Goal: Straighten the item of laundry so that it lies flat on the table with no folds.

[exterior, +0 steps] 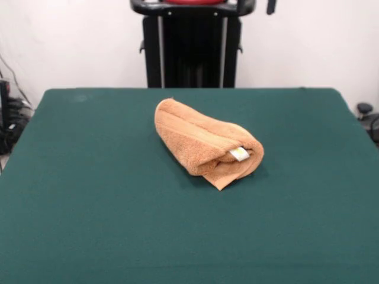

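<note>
The item of laundry (204, 142) is an orange-tan terry towel, rolled and folded over itself into a thick bundle. It lies near the middle of the dark green table (89, 195), running from upper left to lower right. A small white tag with yellow print (239, 154) shows at its right end, and a pointed corner of the cloth sticks out below the bundle toward the near side. Only the gripper's dark finger tips appear at the top edge of the front view.
The black pedestal (192, 47) stands behind the table's far edge at the top centre. Cables and dark equipment (9, 118) sit beyond the left edge, and a dark object (367, 115) beyond the right edge. A white wall fills the background.
</note>
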